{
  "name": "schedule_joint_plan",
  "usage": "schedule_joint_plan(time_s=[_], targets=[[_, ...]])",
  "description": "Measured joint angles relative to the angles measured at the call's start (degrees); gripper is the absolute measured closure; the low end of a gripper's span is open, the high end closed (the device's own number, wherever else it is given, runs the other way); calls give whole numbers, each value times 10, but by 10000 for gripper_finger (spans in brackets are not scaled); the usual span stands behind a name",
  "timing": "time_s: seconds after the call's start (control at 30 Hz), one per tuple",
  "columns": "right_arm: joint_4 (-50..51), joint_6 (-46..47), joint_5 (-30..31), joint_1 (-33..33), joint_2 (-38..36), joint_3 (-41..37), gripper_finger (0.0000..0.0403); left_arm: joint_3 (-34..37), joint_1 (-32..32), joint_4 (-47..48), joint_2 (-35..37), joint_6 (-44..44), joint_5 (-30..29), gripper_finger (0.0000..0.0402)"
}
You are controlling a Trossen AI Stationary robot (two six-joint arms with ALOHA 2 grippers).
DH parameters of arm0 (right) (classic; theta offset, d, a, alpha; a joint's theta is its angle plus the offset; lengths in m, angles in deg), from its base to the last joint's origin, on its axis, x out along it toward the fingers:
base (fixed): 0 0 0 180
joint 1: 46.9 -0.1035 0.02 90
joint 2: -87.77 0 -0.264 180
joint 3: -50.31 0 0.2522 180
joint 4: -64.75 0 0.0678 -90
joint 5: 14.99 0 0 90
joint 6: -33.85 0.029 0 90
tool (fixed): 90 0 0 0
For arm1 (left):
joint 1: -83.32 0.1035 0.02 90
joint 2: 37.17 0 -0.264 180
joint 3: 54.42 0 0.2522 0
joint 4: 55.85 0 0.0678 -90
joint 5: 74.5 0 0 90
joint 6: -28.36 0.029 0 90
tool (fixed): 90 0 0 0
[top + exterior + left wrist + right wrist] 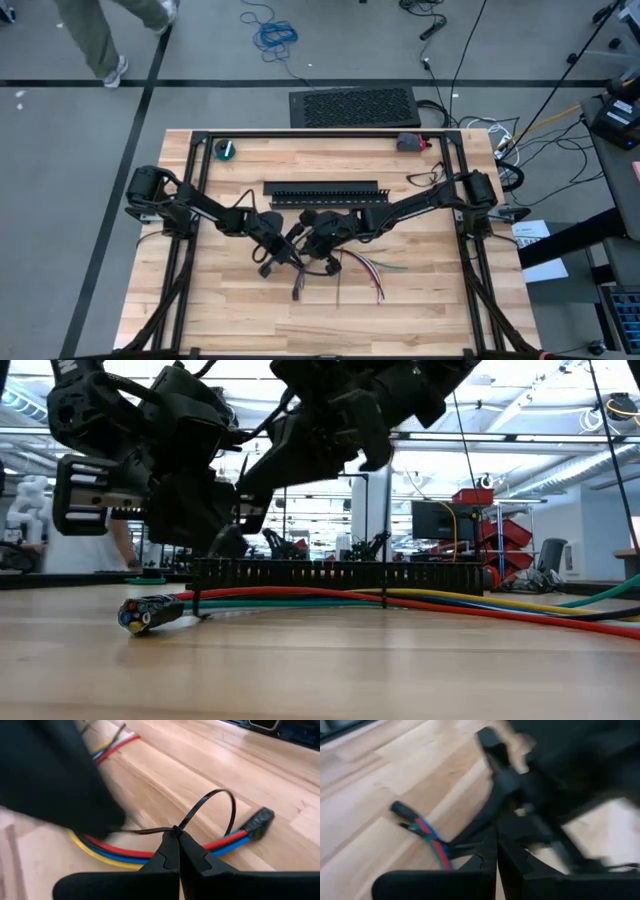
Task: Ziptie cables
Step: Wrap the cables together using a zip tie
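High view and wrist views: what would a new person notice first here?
First, the left gripper and the right gripper meet at the table's middle, over one end of the cables. The left gripper is shut on a looped ziptie that arches over the cables. Behind them lies a black slotted duct.

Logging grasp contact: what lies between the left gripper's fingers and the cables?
The ziptie. The left wrist view shows the left gripper shut on its strap, with the loop arching over to the cables.
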Motion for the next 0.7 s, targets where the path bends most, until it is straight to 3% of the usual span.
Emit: schedule_joint_plan(time_s=[0.17,0.37,0.53,0.7], targets=[[-4,-11,19,-3,-10,4,402,2,-1,11,-2,-2,-3,399],[41,43,18,-8,-11,4,402,2,-1,12,-2,-5,-48,400],[81,69,134,-22,-49,3,388,2,-1,8,0,-7,-92,400],[118,116,251,-48,-113,-4,337,2,-3,19,23,-12,-107,401]])
